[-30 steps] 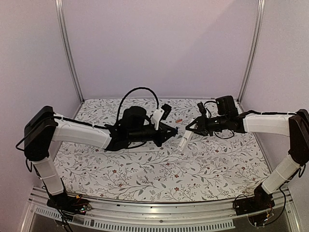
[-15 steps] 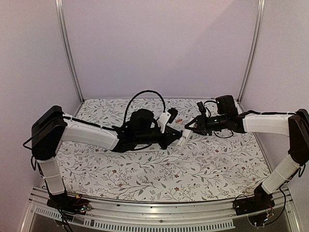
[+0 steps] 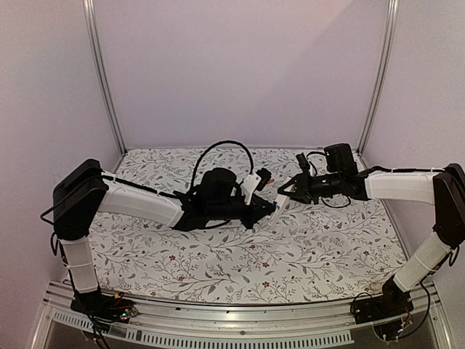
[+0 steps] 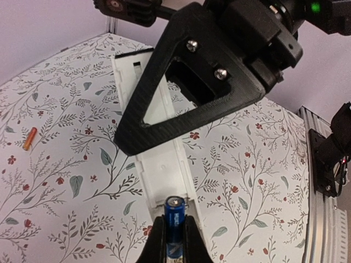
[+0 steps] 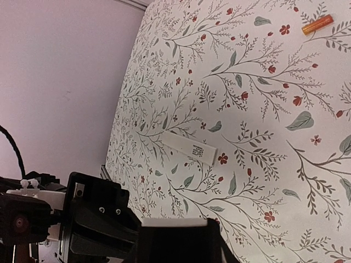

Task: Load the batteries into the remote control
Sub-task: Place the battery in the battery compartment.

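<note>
Two grippers meet above the floral-patterned bench (image 4: 66,181) during a battery change. The right gripper (image 3: 290,191) is clamped across the slim, long white plastic remote control (image 4: 164,175), holding it off the bench with its hollowed side turned toward the other arm. The left gripper (image 4: 174,233), closed almost fully, pinches the small blue cylindrical battery (image 4: 175,213) by its lower half. The battery's capped end is at the near end of the remote, touching it or just short; the views do not settle which. The small orange-red cylindrical battery (image 4: 30,138) lies loose on the bench, well apart from both. A flat white rectangular panel (image 5: 190,148), probably the remote's cover, lies there too.

Both batteries look light, rigid and smooth-skinned, apt to roll on the bench or twist in a two-finger pinch. A hold across the barrel that leaves one end free seems safest. The remote looks light and stiff, but it is thin-walled plastic. It is best gripped across its width, clear of the recess, and firmly enough to take the push of a battery being seated.
</note>
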